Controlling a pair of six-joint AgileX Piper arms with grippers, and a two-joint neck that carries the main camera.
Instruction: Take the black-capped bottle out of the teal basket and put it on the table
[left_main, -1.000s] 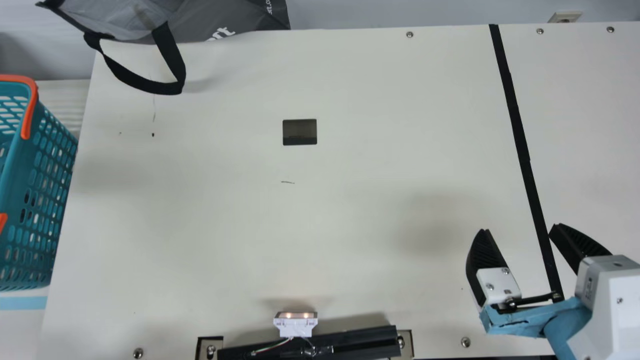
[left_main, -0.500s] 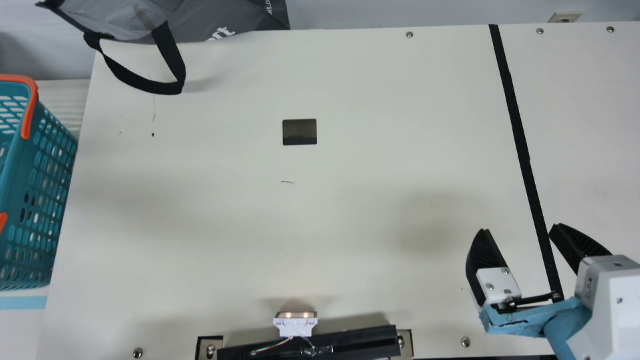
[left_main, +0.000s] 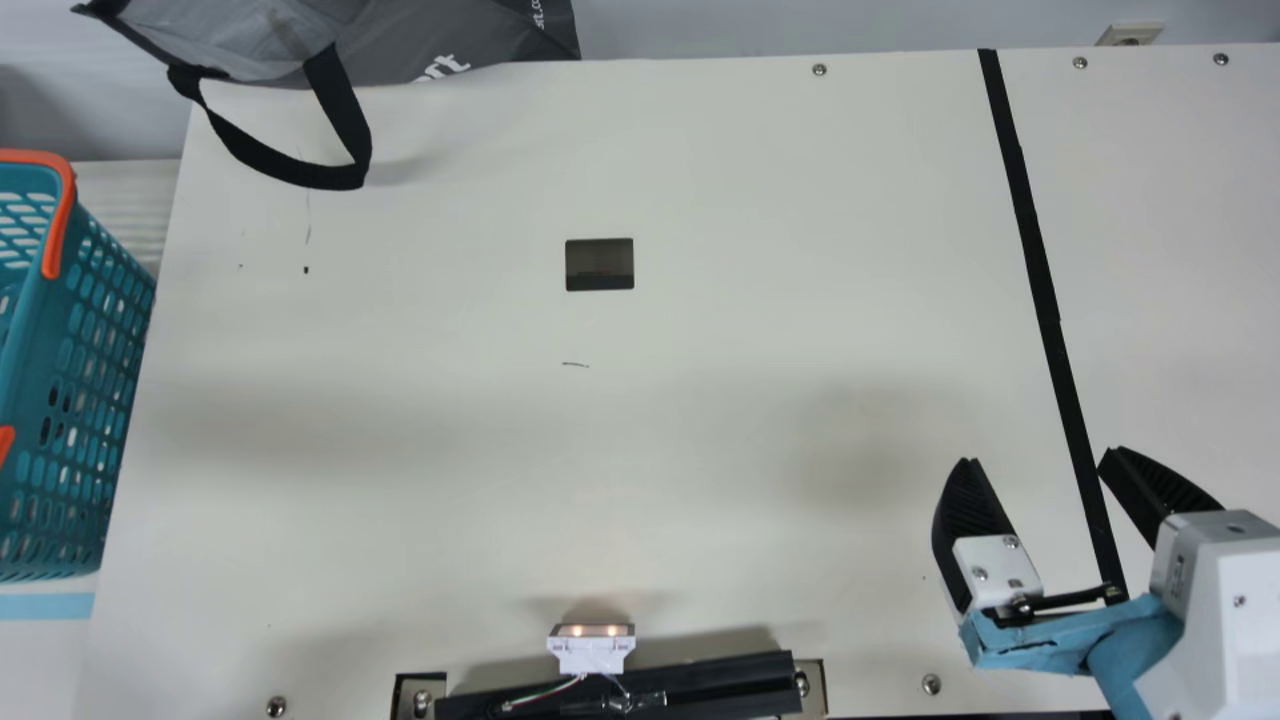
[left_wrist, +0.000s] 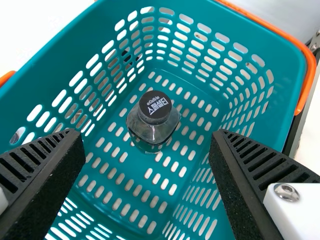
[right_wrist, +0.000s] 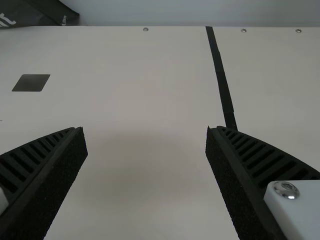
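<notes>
My right gripper (left_main: 1040, 460) stands open over the table (left_main: 700, 420) at the main view's lower right; in the right wrist view the same gripper (right_wrist: 146, 129) has nothing between its fingers. The teal basket (left_main: 85, 370) stands beyond the table's left edge in the main view. Looking down into that basket (left_wrist: 45, 55), the left wrist view has the black-capped bottle (left_wrist: 154, 120), clear-bodied and cap up on the slotted floor. Above it my left gripper (left_wrist: 147, 132) is open, its fingers apart with the bottle framed between them and not gripped.
A grey bag (left_main: 440, 40) with a black strap (left_main: 345, 120) lies at the table's back left. Black tape (left_main: 1040, 270) runs down the table's right part. A small white device (left_main: 590, 650) and a black bar (left_main: 700, 685) sit at the front edge. Orange handles (left_main: 65, 200) edge the basket.
A faint shadow on the left part of the table has shifted toward the front. My right arm and the basket have kept still.
</notes>
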